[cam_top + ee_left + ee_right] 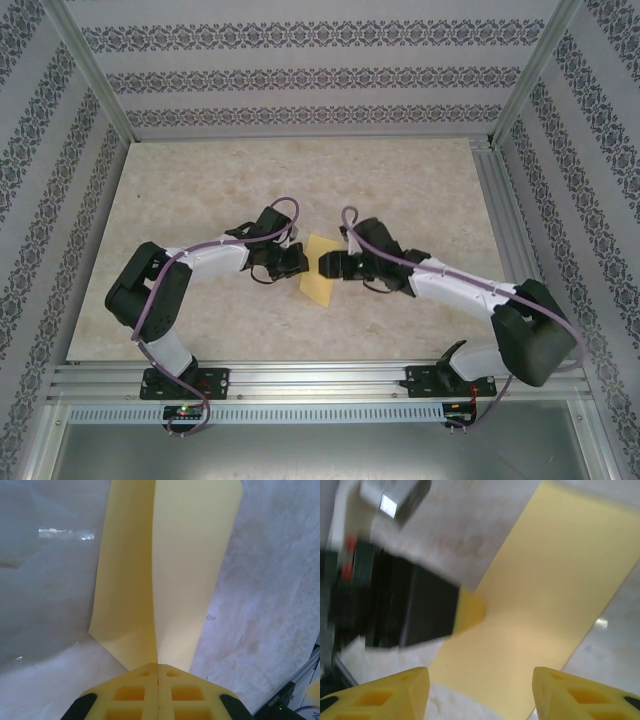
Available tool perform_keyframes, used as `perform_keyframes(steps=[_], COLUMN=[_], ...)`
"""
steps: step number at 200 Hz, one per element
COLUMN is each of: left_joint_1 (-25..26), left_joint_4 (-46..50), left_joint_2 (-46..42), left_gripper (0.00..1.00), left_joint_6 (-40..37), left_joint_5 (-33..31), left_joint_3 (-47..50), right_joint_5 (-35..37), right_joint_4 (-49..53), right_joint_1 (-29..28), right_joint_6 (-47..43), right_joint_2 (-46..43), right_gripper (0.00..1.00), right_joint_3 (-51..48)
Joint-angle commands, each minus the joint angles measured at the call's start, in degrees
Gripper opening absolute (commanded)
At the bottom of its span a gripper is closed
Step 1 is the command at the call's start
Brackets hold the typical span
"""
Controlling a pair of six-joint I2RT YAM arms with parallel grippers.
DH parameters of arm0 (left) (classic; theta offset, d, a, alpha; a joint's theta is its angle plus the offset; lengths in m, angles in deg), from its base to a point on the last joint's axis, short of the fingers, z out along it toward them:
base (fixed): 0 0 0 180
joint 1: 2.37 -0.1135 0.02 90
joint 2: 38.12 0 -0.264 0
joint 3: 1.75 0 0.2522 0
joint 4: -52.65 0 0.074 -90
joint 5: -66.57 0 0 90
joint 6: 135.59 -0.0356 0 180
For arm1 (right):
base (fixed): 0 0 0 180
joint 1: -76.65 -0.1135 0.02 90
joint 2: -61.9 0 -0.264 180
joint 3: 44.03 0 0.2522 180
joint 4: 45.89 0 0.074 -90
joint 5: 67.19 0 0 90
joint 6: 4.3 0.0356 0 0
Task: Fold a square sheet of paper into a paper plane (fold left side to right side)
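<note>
Pinching the sheet's left edge.
Left gripper (158, 667) is clamped on the square sheet of paper (190, 560), which rises ahead of its tips; right gripper (480, 676) stands parted, the sheet just ahead. Best carry the edge across squarely.

A: Setting, quick?
B: Robot lab cell, not a home. An aluminium frame (92, 75) boxes in the workspace.
A: The wallpaper looks domestic, though.
B: Those are patterned backdrop panels (310, 75) inside the frame, on three sides. The tabletop (200, 190) is a marble-look board with metal rails along its edges.
A: More evidence?
B: The left arm (200, 258) and right arm (460, 285) are bolted to a slotted rail (320, 378) at the near edge, with purple cables (150, 310) running along them. There's a perforated metal strip (320, 413) below the rail, with small lit LEDs by each base. The prop is a yellow paper sheet (322, 268) between the arms.
A: Tag?
B: Lab, tabletop manipulation rig.
</note>
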Motion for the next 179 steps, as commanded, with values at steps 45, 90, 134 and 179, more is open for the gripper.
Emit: perform_keyframes(steps=[45, 90, 134, 179], left_joint_1=[0.86, 0.98, 1.05, 0.98], left_joint_4=[1.21, 1.40, 1.39, 1.12], left_joint_2=[-1.34, -1.25, -1.14, -1.08], left_gripper=[0.05, 0.05, 0.05, 0.05], left_joint_6=[2.71, 2.65, 2.66, 2.61], left_joint_5=[0.77, 0.68, 0.66, 0.75], left_joint_3=[-1.66, -1.75, -1.86, -1.83], right_joint_5=[21.76, 24.62, 24.99, 27.30], right_joint_4=[-2.57, 1.01, 4.54, 7.22], right_joint_1=[-16.80, -18.71, -19.81, -20.07], right_joint_6=[-1.84, -6.04, -8.19, -7.92], right_joint_2=[0.77, 7.31, 12.56, 13.28], right_gripper=[0.57, 0.57, 0.56, 0.50], right_joint_3=[-1.54, 5.19, 10.51, 10.95])
